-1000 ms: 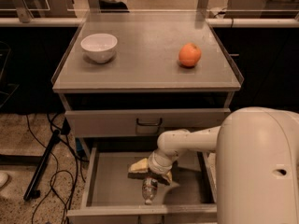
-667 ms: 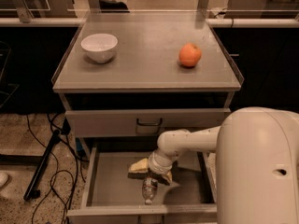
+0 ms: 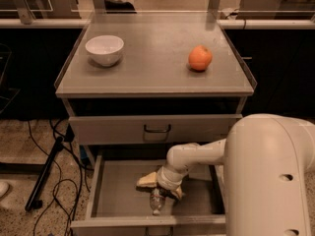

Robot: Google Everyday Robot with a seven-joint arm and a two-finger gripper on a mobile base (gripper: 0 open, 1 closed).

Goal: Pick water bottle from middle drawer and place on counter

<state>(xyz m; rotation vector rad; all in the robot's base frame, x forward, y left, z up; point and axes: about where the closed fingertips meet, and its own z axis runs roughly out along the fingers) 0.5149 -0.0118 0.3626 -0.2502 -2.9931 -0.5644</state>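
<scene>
The water bottle [image 3: 156,201] lies on the grey floor of the open middle drawer [image 3: 118,195], near its front wall, with its length running front to back. My gripper [image 3: 160,190] is down inside the drawer, right over the far end of the bottle, and hides that end. The white arm reaches in from the right. The counter [image 3: 152,58] is the grey top of the cabinet above.
A white bowl [image 3: 104,49] stands at the counter's left and an orange fruit [image 3: 200,58] at its right. The upper drawer front with a dark loop handle [image 3: 157,129] is closed. Cables and a dark stand leg [image 3: 44,181] lie on the floor at left.
</scene>
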